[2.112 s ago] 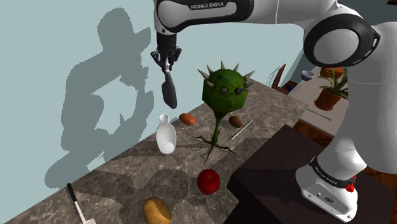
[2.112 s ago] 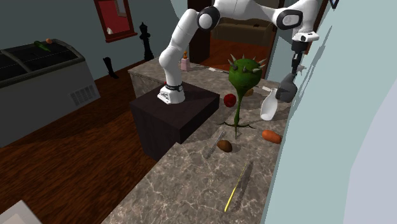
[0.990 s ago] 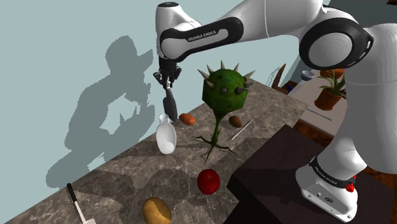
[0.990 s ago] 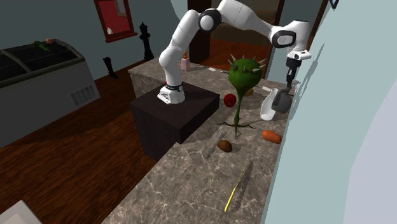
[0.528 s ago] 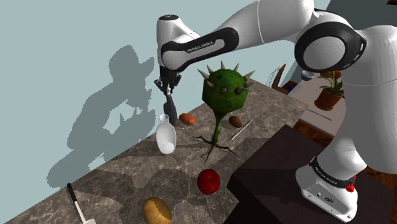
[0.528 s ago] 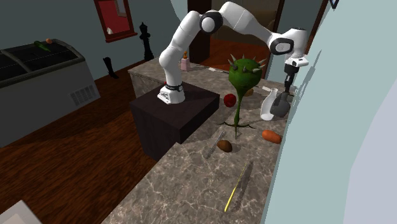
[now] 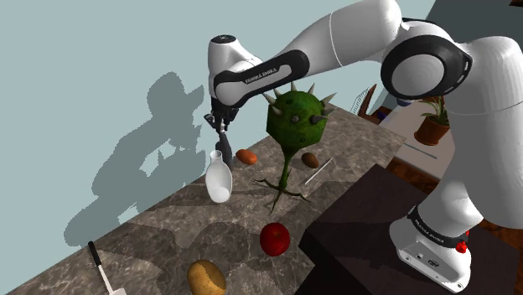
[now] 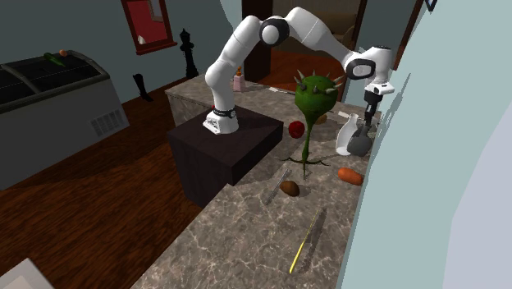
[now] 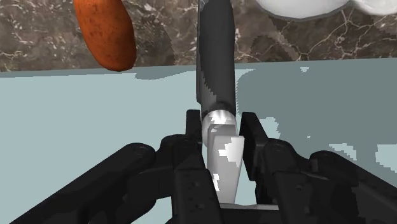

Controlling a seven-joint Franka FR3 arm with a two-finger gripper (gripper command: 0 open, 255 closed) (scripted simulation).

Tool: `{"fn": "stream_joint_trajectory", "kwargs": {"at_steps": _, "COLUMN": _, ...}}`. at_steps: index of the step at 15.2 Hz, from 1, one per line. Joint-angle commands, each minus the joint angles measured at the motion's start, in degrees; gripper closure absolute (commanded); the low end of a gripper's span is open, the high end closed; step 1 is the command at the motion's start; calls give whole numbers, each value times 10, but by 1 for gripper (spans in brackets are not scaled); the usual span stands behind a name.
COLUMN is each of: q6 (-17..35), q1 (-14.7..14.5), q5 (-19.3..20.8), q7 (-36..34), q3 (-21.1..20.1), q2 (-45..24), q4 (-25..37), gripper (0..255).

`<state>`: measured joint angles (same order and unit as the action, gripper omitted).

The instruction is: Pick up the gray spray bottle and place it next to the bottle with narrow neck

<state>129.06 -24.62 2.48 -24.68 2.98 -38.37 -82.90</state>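
Contact with the white bottle (image 7: 219,178) is the main danger from here. The hand (image 9: 221,125) is clamped narrowly on the pale head of the dark grey spray bottle (image 9: 215,57). The spray bottle hangs upright beneath the hand, just beside the white bottle's narrow neck and on its wall side. Whether its base touches the tabletop (image 7: 168,239) I cannot tell.

A sideways nudge from the hanging body, or from the hand itself, could shove the white bottle or knock it over. The wall (image 7: 84,75) stands close behind the white bottle, so the gap is tight. A scrape against the wall could twist the spray bottle in the grasp.

The grip sits on the head alone, far above the base, so the body can probably swing. If it is let go before the base rests flat, it may topple against the white bottle. An orange vegetable (image 7: 245,156) lies near the white bottle, close along the wall. A base landing partly on it would leave the spray bottle tilted. A slow, straight descent looks safest.
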Motion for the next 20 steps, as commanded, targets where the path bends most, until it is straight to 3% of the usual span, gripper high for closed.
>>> {"fn": "stream_joint_trajectory", "kwargs": {"at_steps": 1, "q6": 11, "q1": 1, "q5": 0, "q7": 0, "q3": 0, "q2": -11, "q4": -4, "gripper": 255}}
{"fn": "stream_joint_trajectory", "kwargs": {"at_steps": 9, "q6": 54, "q1": 2, "q5": 1, "q7": -3, "q3": -1, "q2": -47, "q4": -11, "gripper": 255}}
{"fn": "stream_joint_trajectory", "kwargs": {"at_steps": 17, "q6": 54, "q1": 2, "q5": 1, "q7": -3, "q3": -2, "q2": -47, "q4": -11, "gripper": 255}}
{"fn": "stream_joint_trajectory", "kwargs": {"at_steps": 18, "q6": 42, "q1": -1, "q5": 3, "q7": -6, "q3": -2, "q2": -50, "q4": 4, "gripper": 0}}
{"fn": "stream_joint_trajectory", "kwargs": {"at_steps": 20, "q6": 29, "q1": -6, "q5": 4, "q7": -12, "q3": -2, "q2": -55, "q4": 21, "gripper": 0}}
